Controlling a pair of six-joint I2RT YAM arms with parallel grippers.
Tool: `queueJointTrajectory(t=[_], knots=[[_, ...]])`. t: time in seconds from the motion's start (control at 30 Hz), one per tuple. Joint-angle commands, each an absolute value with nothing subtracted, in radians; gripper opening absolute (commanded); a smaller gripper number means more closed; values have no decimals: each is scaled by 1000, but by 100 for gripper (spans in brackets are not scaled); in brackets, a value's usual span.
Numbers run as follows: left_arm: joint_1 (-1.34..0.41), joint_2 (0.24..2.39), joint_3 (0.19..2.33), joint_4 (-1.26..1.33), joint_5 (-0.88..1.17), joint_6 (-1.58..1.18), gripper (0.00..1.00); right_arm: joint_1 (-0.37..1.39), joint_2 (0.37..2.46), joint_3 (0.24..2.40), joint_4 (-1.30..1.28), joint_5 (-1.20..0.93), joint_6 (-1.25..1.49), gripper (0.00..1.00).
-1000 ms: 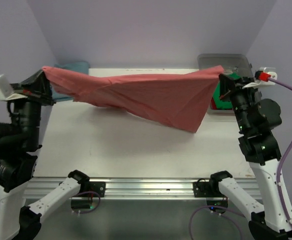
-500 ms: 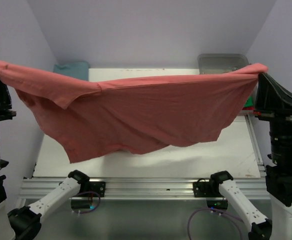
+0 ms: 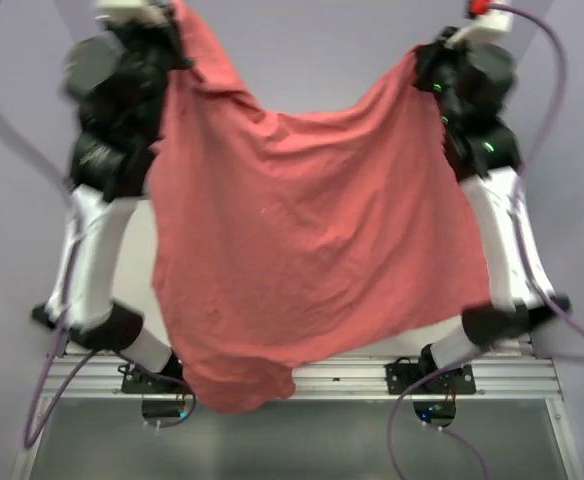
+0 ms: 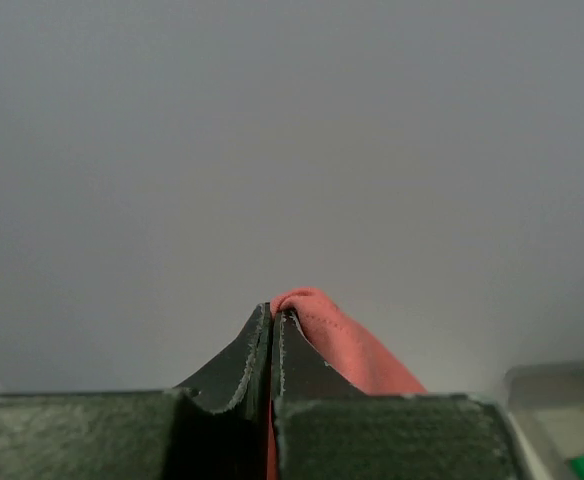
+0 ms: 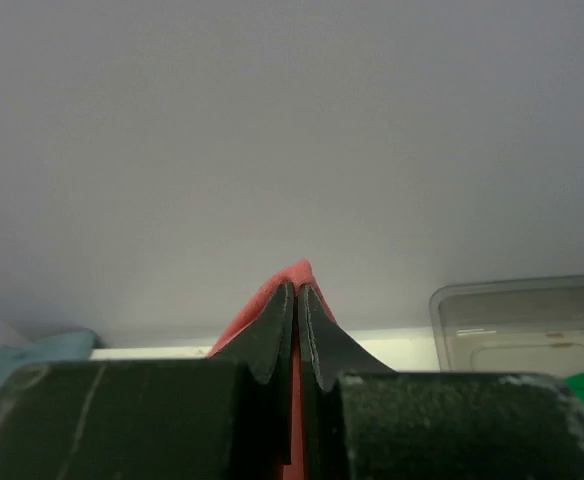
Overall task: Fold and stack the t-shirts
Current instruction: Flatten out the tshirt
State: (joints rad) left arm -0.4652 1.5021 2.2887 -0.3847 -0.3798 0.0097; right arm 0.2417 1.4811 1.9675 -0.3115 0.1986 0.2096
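Left gripper [image 4: 273, 316] and right gripper [image 5: 297, 293] are each clenched on a pinch of the salmon-red t-shirt [image 3: 302, 230], 1 upper corner apiece. Within the last second both arms have swung from wide apart to closer together, high at the far side. The shirt, which sagged between them before, now hangs as 1 open sheet from the 2 grips, its lower hem drooping past the near rail [image 3: 332, 375]. Judgement: the shirt is shaken out and ready to be laid flat for folding, though its lower left corner looks bunched.
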Motion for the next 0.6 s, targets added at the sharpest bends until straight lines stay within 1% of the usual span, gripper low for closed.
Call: queueJointTrajectory(t=[0.0, 0.07, 0.1, 0.13, 0.17, 0.2, 0.23, 0.27, 0.3, 0.33, 0.37, 0.4, 0.43, 0.47, 0.53, 0.57], knots=[[-344, 1768, 2425, -499, -264, -33, 0, 227, 1777, 2196, -537, 213, 242, 0], [-275, 1865, 2508, -467, -204, -52, 0, 225, 1879, 2316, -529, 193, 245, 0], [-255, 1874, 2510, -410, -189, -55, 0, 225, 1873, 2312, -446, 205, 248, 0], [-239, 1871, 2504, -378, -180, -52, 0, 225, 1849, 2281, -372, 210, 241, 0], [-221, 1843, 2487, -352, -166, -42, 0, 227, 1814, 2161, -288, 210, 235, 0], [-218, 1818, 2477, -312, -154, -26, 0, 230, 1701, 2087, -108, 209, 220, 0], [-218, 1787, 2459, -292, -152, -11, 0, 235, 1647, 2012, -28, 221, 174, 0], [-218, 1705, 2395, -270, -138, -6, 0, 242, 1585, 1896, 32, 228, 151, 0], [-218, 1656, 2351, -230, -129, -5, 0, 244, 1497, 1852, 76, 226, 138, 0], [-218, 1543, 2292, -203, -127, 30, 0, 242, 1446, 1812, 83, 216, 117, 0], [-221, 1478, 2141, -174, -133, 37, 0, 244, 1402, 1719, 90, 212, 109, 0], [-221, 1345, 1976, -117, -153, 47, 0, 245, 1312, 1613, 115, 215, 91, 0], [-221, 1282, 1974, -92, -173, 52, 0, 245, 1275, 1612, 123, 216, 84, 0], [-221, 1222, 1806, -62, -202, 54, 0, 245, 1246, 1515, 132, 218, 81, 0], [-221, 1095, 1647, -15, -268, 48, 0, 245, 1191, 1445, 114, 216, 72, 0], [-221, 1069, 1520, -17, -287, 31, 0, 245, 1186, 1384, 103, 213, 80, 0]])
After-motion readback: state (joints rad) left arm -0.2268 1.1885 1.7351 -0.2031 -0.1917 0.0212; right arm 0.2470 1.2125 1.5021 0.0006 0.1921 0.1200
